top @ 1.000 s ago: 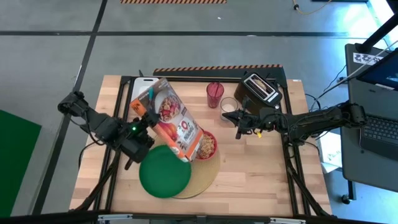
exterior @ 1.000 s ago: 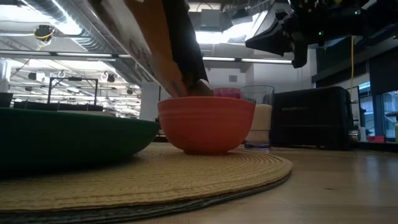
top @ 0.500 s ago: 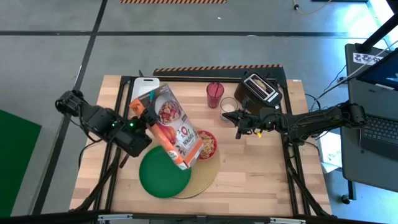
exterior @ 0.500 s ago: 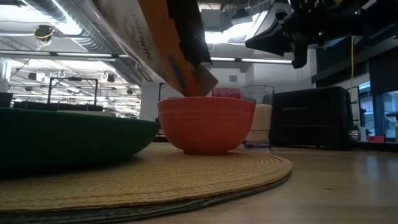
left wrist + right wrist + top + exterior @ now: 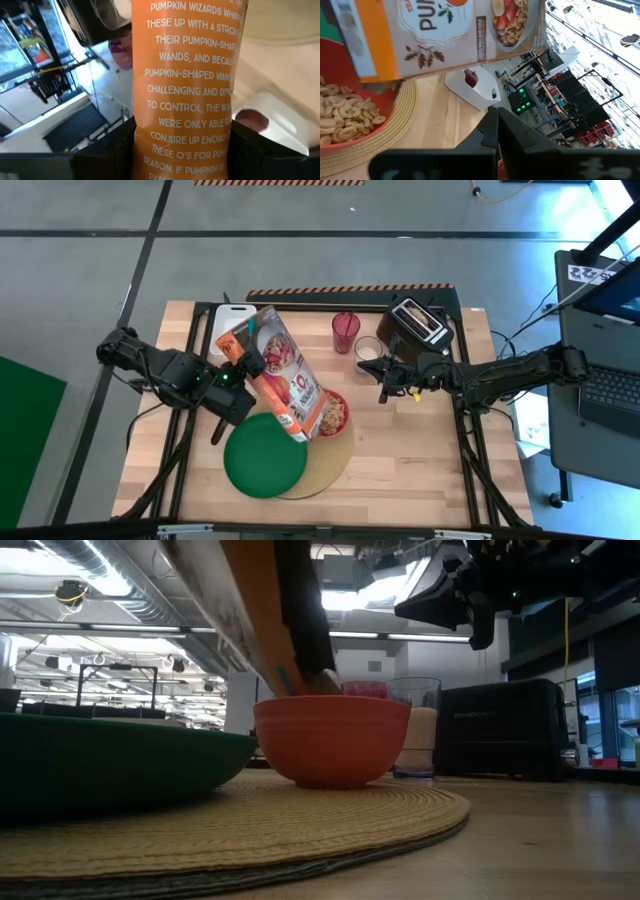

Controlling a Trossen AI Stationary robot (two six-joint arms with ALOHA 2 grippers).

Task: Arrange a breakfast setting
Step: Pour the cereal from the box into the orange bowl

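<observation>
Wooden tabletop point(image 5: 400, 450) carries a round tan placemat point(image 5: 328, 468) with a green plate point(image 5: 264, 458) and red bowl point(image 5: 334, 412) on it. Left end effector point(image 5: 243, 375) clamps a tilted cereal box point(image 5: 282, 385), whose lower end hangs over the cereal-filled bowl beyond its fingers. Right end effector point(image 5: 384, 392), fingers closed on nothing, hovers beside the bowl.

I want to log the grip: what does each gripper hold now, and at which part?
The left gripper holds the cereal box by its front and back faces near the raised end, tilted over the red bowl. The right gripper is shut and holds nothing.
</observation>
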